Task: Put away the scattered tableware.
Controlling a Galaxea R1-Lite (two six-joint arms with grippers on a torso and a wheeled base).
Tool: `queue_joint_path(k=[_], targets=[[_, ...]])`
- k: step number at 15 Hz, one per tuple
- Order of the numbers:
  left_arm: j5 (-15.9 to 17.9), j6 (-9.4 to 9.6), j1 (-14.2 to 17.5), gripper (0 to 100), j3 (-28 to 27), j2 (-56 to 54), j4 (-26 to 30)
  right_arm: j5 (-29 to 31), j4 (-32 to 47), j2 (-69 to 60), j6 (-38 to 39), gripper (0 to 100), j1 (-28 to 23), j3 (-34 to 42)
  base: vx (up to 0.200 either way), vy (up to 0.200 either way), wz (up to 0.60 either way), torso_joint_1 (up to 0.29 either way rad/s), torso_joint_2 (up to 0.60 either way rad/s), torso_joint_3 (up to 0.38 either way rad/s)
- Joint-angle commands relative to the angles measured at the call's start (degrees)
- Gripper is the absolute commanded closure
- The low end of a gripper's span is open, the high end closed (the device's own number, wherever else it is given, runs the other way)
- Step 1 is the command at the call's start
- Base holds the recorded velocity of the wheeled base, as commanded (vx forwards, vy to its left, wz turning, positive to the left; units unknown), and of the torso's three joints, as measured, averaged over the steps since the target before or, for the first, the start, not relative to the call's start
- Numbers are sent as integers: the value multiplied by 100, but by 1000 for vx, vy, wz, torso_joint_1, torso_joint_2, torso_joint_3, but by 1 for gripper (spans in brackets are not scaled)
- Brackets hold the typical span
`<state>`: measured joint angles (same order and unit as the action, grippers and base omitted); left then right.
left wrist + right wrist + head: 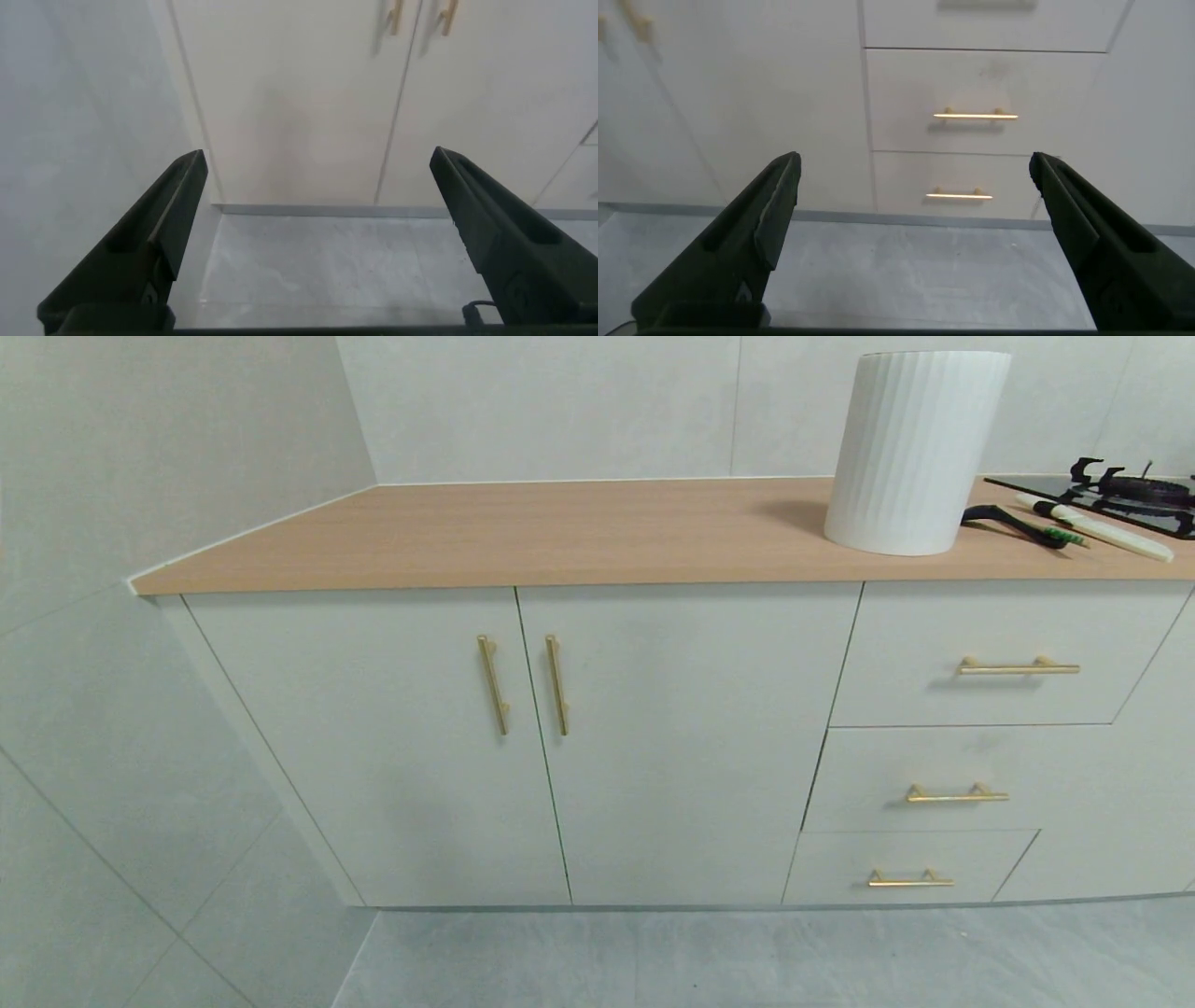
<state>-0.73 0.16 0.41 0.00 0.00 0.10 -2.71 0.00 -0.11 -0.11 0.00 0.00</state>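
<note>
On the wooden countertop (pixel 523 532) at the right stands a tall white ribbed holder (pixel 913 450). Beside it lie a black-handled utensil (pixel 1013 522), a small green-tipped piece (pixel 1064 535) and a long white-handled utensil (pixel 1097 527). My left gripper (pixel 318 168) hangs low, open and holding nothing, facing the cabinet doors (pixel 308 93) and the grey floor. My right gripper (pixel 915 173) is also low, open and holding nothing, facing the lower drawers (pixel 980 103) with gold handles.
A black hob (pixel 1125 495) sits at the counter's far right. Below are two cabinet doors with vertical gold handles (pixel 523 683) and three drawers (pixel 1004 658). A tiled wall closes the left side. Grey floor runs along the cabinet base.
</note>
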Motion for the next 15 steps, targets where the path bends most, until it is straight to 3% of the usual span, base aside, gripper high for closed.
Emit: queue_joint_path(k=[1, 13, 15], targets=[[3, 2, 2, 0, 0, 9, -1, -2, 0, 11, 11, 0, 0, 0, 0, -200, 0, 2, 2, 7], [-6, 2, 2, 0, 0, 9, -1, 33, 0, 11, 72, 0, 0, 0, 0, -200, 0, 1, 2, 0], [-6, 2, 2, 0, 0, 9, -1, 33, 0, 11, 72, 0, 9, -9, 0, 0, 0, 0, 0, 0]])
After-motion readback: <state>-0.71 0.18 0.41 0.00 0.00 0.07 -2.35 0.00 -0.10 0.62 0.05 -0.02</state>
